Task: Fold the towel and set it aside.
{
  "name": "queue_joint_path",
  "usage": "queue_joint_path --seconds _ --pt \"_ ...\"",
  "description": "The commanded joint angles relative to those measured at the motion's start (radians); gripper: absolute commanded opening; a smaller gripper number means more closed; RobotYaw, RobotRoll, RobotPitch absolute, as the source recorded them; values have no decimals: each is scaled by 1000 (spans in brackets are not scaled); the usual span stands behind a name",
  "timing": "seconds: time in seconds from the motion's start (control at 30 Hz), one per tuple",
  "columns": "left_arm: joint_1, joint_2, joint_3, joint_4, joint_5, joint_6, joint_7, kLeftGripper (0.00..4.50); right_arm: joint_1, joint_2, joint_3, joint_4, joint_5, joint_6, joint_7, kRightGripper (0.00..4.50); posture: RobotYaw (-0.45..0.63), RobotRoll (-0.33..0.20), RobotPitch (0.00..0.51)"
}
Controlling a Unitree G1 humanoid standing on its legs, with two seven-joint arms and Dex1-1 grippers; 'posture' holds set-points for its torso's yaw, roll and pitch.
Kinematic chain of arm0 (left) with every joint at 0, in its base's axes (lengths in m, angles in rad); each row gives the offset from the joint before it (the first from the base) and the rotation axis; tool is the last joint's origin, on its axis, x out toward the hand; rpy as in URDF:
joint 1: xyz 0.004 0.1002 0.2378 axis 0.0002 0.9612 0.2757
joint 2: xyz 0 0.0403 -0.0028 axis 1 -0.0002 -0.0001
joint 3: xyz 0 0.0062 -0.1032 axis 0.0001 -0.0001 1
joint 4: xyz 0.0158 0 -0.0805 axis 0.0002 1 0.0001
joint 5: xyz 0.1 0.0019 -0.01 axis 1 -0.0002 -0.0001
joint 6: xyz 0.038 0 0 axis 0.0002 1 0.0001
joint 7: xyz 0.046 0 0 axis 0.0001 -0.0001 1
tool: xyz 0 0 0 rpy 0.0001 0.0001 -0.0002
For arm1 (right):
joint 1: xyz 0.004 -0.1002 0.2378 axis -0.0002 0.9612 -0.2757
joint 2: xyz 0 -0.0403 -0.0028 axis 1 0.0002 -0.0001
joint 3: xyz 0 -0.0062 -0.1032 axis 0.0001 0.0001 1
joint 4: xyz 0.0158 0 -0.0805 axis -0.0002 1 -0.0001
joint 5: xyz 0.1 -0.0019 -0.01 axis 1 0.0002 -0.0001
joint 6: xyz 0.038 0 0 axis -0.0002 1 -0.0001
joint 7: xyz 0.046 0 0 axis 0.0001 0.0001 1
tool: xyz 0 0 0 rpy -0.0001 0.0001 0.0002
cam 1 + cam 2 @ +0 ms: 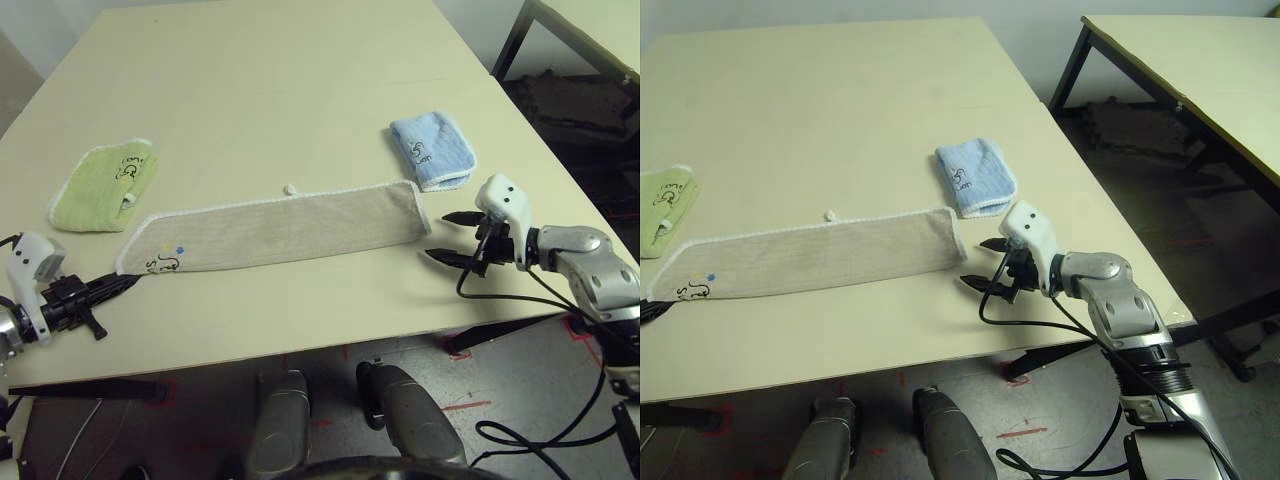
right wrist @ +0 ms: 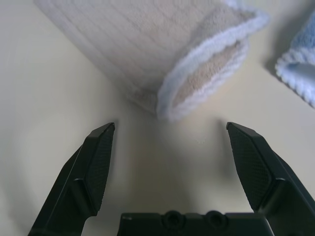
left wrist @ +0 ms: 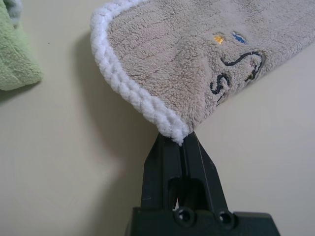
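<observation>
The left gripper (image 3: pixel 181 140) has its jaws clenched on the near left corner of the beige towel (image 1: pixel 280 235), pinching the white edging (image 3: pixel 133 96) right where the two black fingertips meet. The right gripper (image 1: pixel 436 236) has its jaws spread wide and grasps nothing; its fingers stand just beside the right end of the towel, with bare table between them.

The towel lies across the near part of the table (image 1: pixel 270 110) as a long, narrow folded strip, reaching from the left gripper almost to the right one. At its right end the layers part slightly, so that two lines of edging show with beige cloth between them. A dark stitched design (image 3: pixel 238 71) sits at the towel's left end, beside a small yellow mark (image 3: pixel 218 39) and a blue one (image 3: pixel 239 38). A little white tag (image 1: pixel 290 189) sticks out from the middle of the far edge.

Farther out, a folded green towel (image 1: pixel 100 190) lies beyond the strip's left end, and a folded blue towel (image 1: pixel 435 150) lies beyond its right end. Past the table's right side stands another table (image 1: pixel 1200 70), with dark floor between the two.
</observation>
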Motion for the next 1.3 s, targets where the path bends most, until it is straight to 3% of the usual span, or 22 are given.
queue_joint_path --seconds 0.03,0.27,0.37,0.4,0.5,0.67,0.87,1.3 --pt "9 -11 -19 -1 19 4 0 13 -2 22 1 -26 10 -3 -17 4500 -66 0 182" --pt "4 -15 -23 -6 18 7 1 13 8 36 18 -42 -1 -5 -22 4500 -68 0 179" --pt "3 -14 -23 -8 18 9 0 0 8 33 23 -41 -6 -6 -21 4007 -67 0 179" --pt "3 -14 -23 -8 17 9 -1 0 8 31 24 -40 -6 -3 -19 4396 -67 0 178" --pt "3 -14 -22 -10 15 10 -2 0 7 30 25 -38 -2 -3 -13 3846 -68 0 178" --pt "4 -13 -21 -13 14 13 -2 0 13 29 22 -45 1 -3 -11 1963 -67 0 177" --pt "13 -8 -17 -20 11 20 -6 0 37 9 11 -55 9 -2 0 28 -69 0 183" --pt "105 29 21 -47 -12 34 -48 0 88 -53 -11 -88 43 16 34 28 -65 0 185"
